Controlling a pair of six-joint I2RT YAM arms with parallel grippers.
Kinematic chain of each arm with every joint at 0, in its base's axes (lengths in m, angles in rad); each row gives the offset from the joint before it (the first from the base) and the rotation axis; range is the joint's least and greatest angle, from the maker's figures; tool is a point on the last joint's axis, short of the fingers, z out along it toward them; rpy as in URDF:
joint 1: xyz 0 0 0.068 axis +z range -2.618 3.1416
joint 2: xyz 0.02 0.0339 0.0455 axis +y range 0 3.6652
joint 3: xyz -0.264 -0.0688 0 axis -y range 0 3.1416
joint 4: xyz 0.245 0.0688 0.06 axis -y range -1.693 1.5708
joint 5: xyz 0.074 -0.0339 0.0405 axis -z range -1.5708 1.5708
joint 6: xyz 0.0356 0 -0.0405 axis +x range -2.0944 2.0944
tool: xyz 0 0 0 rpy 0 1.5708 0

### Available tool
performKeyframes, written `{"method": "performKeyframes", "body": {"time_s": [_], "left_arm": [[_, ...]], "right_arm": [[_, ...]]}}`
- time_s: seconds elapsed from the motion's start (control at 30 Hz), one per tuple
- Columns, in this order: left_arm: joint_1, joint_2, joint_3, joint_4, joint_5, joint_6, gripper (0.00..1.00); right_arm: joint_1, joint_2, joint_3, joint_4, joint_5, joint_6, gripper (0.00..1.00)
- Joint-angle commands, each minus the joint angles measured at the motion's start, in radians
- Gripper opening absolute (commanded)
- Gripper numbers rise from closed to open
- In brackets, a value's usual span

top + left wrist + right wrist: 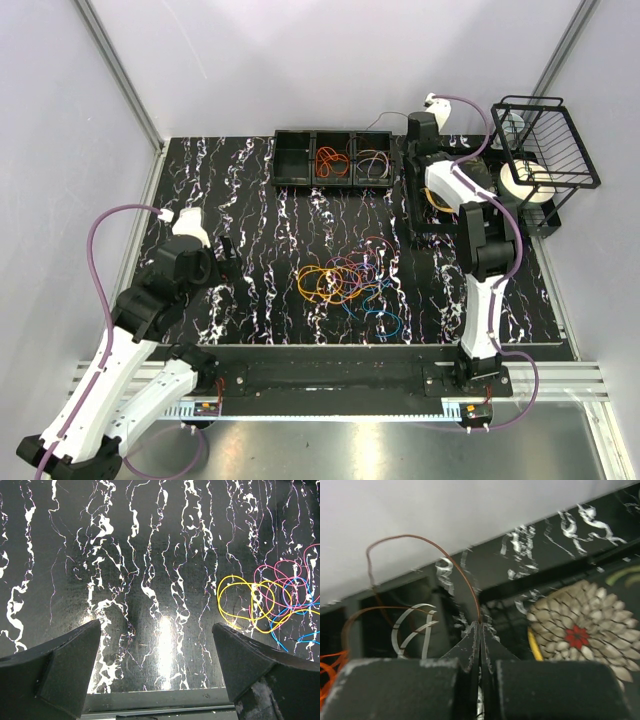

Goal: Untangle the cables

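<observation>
Tangled cables (350,280) lie mid-scene on the surface (250,215), to the right of the left hand (156,626), which we judge nearer; it gapes wide. The right hand (480,626), far right, pinches one brown cable (422,539) near the tray (293,182).

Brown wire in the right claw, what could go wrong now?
The right gripper pinches the brown wire only at its very tips, so it might slip out. Its springy loop arches over the tray and could snag the orange wires there.
</observation>
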Motion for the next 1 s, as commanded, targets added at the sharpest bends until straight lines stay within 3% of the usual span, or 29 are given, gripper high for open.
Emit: {"method": "performKeyframes", "body": {"time_s": [0.0, 0.4, 0.73, 0.97], "left_arm": [[0.004, 0.004, -0.006, 0.053, -0.005, 0.004, 0.96], [0.004, 0.011, -0.005, 0.053, -0.009, 0.001, 0.96], [0.004, 0.011, -0.005, 0.050, -0.016, -0.005, 0.96], [0.004, 0.020, -0.002, 0.049, -0.015, -0.002, 0.95]], "right_arm": [[0.004, -0.003, 0.042, -0.037, 0.122, -0.071, 0.00], [0.001, -0.092, -0.012, 0.042, 0.246, -0.278, 0.00], [-0.002, -0.071, -0.011, 0.134, 0.338, -0.451, 0.00], [0.024, -0.077, -0.023, 0.134, 0.173, -0.427, 0.00]]}}
